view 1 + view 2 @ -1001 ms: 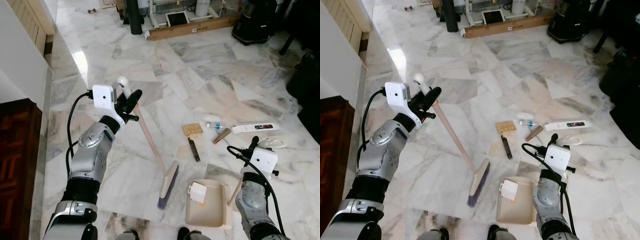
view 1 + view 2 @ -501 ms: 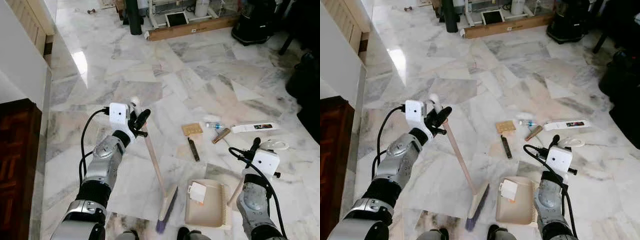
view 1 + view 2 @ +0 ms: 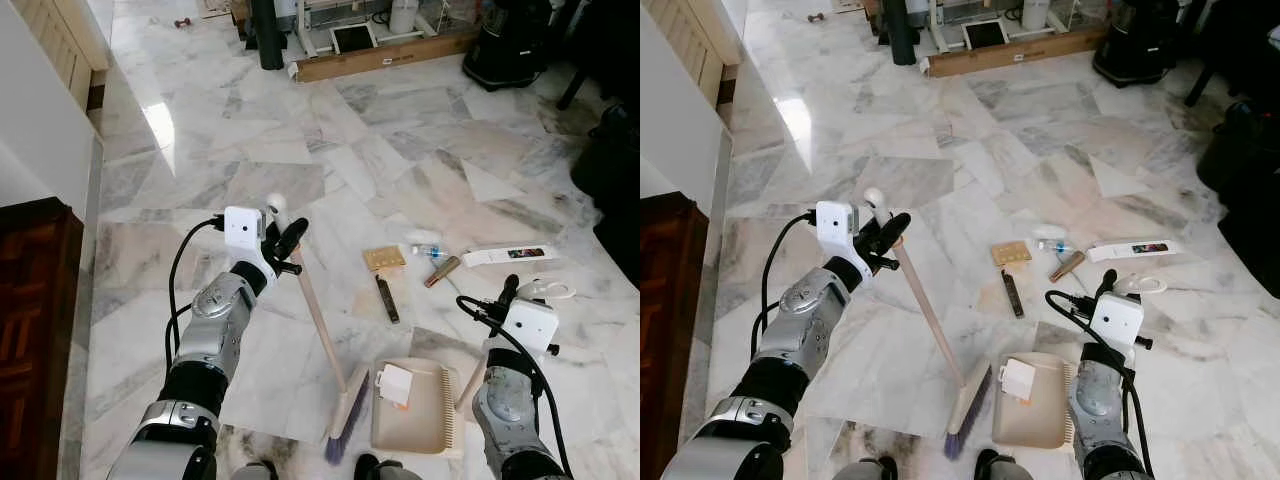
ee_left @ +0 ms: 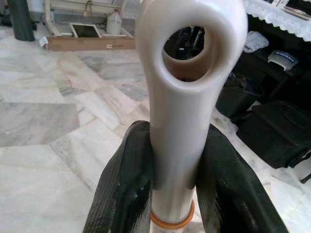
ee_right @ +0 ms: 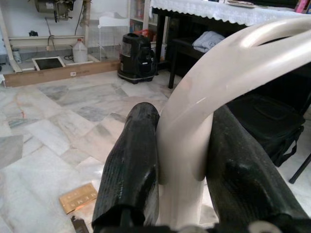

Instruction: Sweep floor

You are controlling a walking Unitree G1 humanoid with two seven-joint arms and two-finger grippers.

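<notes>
Fingers [image 4: 124, 194] tight on broom [image 4: 181, 121]

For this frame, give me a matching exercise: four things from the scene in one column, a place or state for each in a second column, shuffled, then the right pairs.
Things
1. broom
2. dustpan
3. white box
4. small bottle

Places or states
A. lying inside the dustpan
B. on the floor beyond the dustpan, near a gold card
C. handle top clamped by the left gripper, bristles on the floor
D. flat on the floor, its handle held by the right gripper

Pairs: 1-C, 2-D, 3-A, 4-B
</notes>
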